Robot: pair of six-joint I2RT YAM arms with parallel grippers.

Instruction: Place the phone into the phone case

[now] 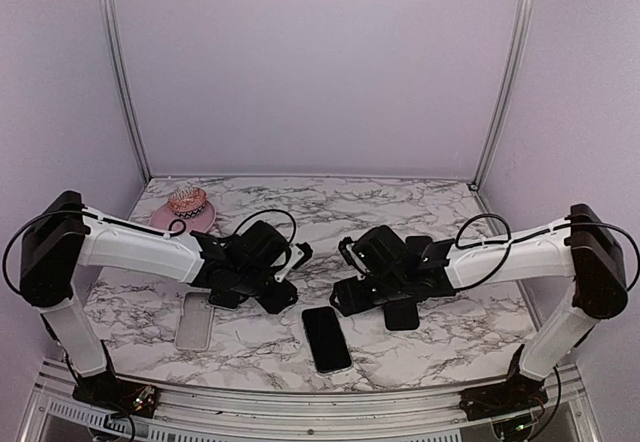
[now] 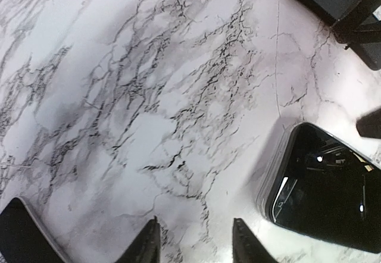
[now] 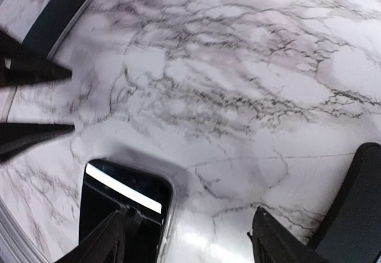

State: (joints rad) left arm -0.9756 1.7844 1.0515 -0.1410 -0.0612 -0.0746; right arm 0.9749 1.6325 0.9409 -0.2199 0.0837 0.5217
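**Phone lay bare on the table, both pincers apart and empty**

The phone (image 1: 327, 339) lay screen up on the marble table (image 1: 400, 202), at the middle of its near edge and outside the phone case (image 1: 193, 320). The clear case lay flat well to the phone's left, its far end tucked under the left arm.

From above, the two arm heads crowded together just beyond the phone, and their fingers were hard to separate from the black housings. The wrist cameras showed more. The left pincer (image 2: 196, 230) stood apart over bare marble, gripping nothing, with the phone (image 2: 324, 194) cut off at the right edge of that view. The right pincer (image 3: 193, 221) stood wide apart, also empty. Its left finger covered part of the phone (image 3: 119, 197), and the frame's bottom edge cut off the rest.

A dark slab with a pale rim (image 3: 56, 16) at that view's far left was another object, not the case. On a pink plate (image 1: 165, 219) in the far left corner sat a small ringed object too small to identify.
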